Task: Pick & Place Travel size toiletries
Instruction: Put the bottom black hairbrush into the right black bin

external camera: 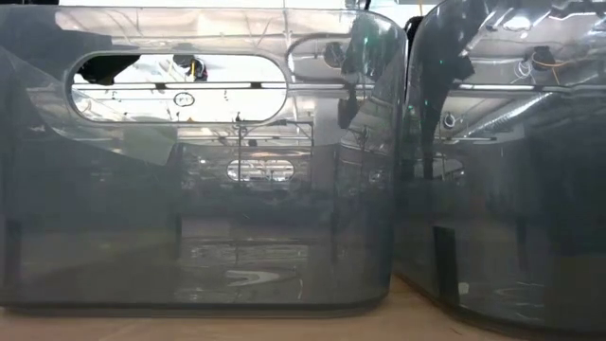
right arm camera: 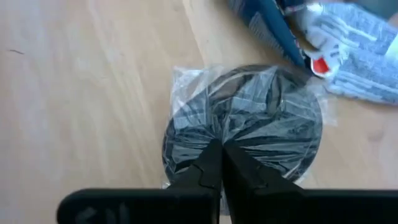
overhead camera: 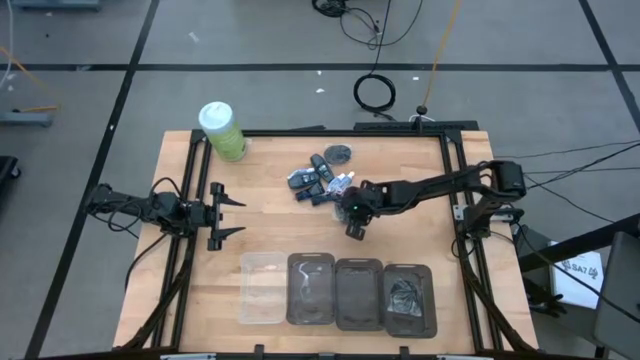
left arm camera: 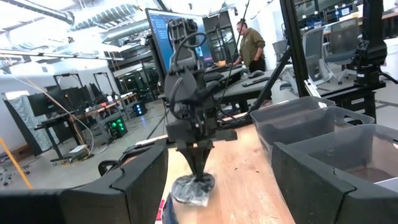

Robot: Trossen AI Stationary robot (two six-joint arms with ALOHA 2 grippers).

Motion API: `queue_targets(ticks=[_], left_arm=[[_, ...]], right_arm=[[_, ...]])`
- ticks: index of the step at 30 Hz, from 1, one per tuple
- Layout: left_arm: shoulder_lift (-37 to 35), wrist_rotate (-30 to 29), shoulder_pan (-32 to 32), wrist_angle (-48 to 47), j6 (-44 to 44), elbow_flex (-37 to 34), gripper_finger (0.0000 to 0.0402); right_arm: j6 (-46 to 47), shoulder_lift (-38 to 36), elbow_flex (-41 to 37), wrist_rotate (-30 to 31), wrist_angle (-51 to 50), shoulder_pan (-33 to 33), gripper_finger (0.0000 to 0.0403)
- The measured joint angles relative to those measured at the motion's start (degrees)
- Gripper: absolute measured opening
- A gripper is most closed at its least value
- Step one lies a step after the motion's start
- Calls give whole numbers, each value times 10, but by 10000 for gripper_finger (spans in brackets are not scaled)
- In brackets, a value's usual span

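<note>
**A:** Which step are you on?

**B:** The pick, as I read it. Your right tool is a little above the surface just beside the heap of toiletries, fingers pinched fully together. What they pinch is the clear wrap of a dark round packet, and that looks more like a bagged disc than a tube or sachet.

**A:** So where are the tubes themselves?

**B:** In the heap, toward the far middle of the surface. From the right wrist you see a white sachet with a red mark and a dark navy one lying just past the round packet, and neither is gripped.

**A:** What does the next move call for?

**B:** Decide whether that packet belongs in the task. If it does, lift higher and check the wrap holds, since a pinch on loose film could slip. Then carry it to the row of bins at the near edge. If not, let go and reach for a sachet.

**A:** And the arms?

**B:** Your right arm stretches in low from the right side, wrist bent down over the packet. Your left tool waits at the left edge, fingers spread wide, holding nothing.
</note>
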Motion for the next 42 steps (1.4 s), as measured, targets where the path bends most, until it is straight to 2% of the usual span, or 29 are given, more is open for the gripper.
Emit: queue_targets(ticks=[11,19,34,42], left_arm=[[0,0,0,0,0,0,283],[0,0,0,0,0,0,283],[0,1,0,0,0,0,283],[0,1,0,0,0,0,283]], right_arm=[[-4,-95,-30,1,-18,1,0],[34,-195,-104,1,-18,1,0],[67,-429,-260,1,-16,1,0],[88,-507,-317,-9,1,1,0]])
